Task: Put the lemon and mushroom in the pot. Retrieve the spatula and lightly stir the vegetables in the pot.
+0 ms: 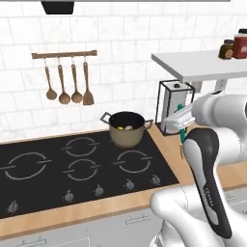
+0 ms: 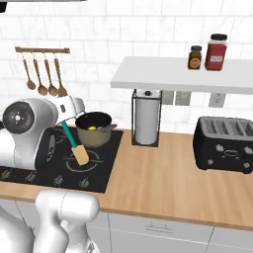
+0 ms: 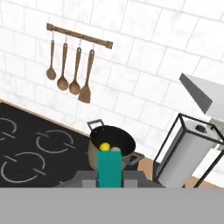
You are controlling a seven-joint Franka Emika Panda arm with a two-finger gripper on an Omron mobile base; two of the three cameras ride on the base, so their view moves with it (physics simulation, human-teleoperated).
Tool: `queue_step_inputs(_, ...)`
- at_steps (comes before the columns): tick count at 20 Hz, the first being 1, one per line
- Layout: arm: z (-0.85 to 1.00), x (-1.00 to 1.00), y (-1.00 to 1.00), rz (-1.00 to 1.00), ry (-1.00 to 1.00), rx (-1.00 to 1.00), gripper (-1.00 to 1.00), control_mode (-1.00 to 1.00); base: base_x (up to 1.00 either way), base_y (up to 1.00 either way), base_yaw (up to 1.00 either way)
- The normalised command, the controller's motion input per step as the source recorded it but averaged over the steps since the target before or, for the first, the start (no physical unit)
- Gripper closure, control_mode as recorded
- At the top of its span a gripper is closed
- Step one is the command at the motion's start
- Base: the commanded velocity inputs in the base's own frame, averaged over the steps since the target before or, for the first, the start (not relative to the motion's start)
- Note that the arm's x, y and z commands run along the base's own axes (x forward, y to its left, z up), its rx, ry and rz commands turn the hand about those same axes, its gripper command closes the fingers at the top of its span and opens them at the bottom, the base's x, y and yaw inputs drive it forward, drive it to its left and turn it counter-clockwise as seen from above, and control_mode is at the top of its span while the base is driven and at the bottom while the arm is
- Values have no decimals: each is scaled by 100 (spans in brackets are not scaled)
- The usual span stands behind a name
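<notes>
Pincer (image 2: pixel 67 120) is closed on the teal handle of the spatula (image 2: pixel 75 145), whose tan blade hangs over the hob just beside the pot (image 2: pixel 94 129). For a good stir, the blade would best be lifted over the dark rim, lowered gently, and swept in small circles. Inside the pot, the lemon (image 3: pixel 104 146) and a pale mushroom (image 3: pixel 115 150) are seen lying together.

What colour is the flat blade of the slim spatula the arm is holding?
Tan-orange, on a teal handle; the slim spatula shows best in the right base view.
</notes>
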Motion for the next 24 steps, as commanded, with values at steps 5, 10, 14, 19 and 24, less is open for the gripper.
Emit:
queue_step_inputs(5,0,0,0,0,0,0,100,100,99,-1,27)
queue_step_inputs(10,19,23,0,16,-1,7,100,-100,30,0,15)
queue_step_inputs(14,39,50,9,24,-7,6,100,-100,0,0,0)
queue_step_inputs(19,21,95,33,16,-5,0,100,-100,0,0,0)
queue_step_inputs(24,0,88,45,6,-4,-1,100,-100,0,0,0)
